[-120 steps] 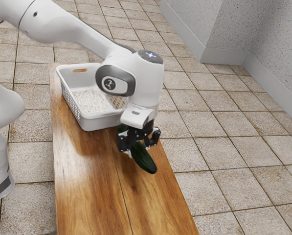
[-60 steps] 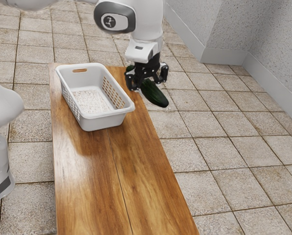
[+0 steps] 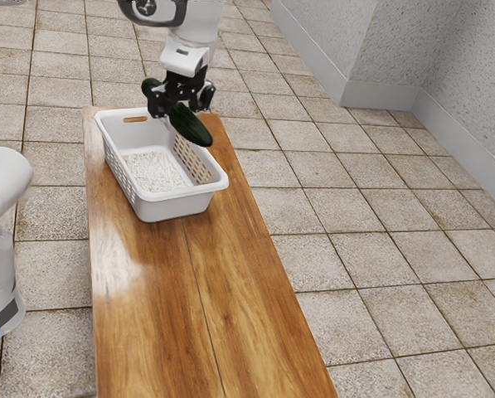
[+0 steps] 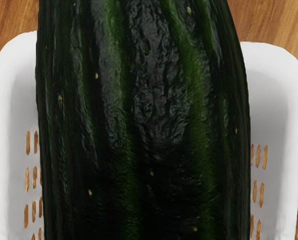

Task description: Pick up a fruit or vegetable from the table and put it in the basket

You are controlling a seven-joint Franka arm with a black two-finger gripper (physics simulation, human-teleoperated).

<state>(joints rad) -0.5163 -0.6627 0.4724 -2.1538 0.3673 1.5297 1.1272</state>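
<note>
Well, the pincer [image 3: 181, 105] grips the cucumber [image 3: 191, 127]; dropped this high, it could bounce off the basket [image 3: 174, 207] at ten o'clock.

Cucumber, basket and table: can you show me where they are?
Cucumber [image 4: 144, 120]: wrist view, the middle of its dark green skin.
Basket [image 3: 177, 207]: exterior view, outside of the white end wall nearest the camera.
Table [image 3: 164, 311]: exterior view, the bare wooden top.

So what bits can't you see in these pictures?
- Exterior view: part of the green vegetable, behind the claw.
- Exterior view: top of the arm, cut off by the edge.
- Wrist view: middle of the basket, behind the vegetable.
- Wrist view: the vegetable's ends, cut off.
</note>
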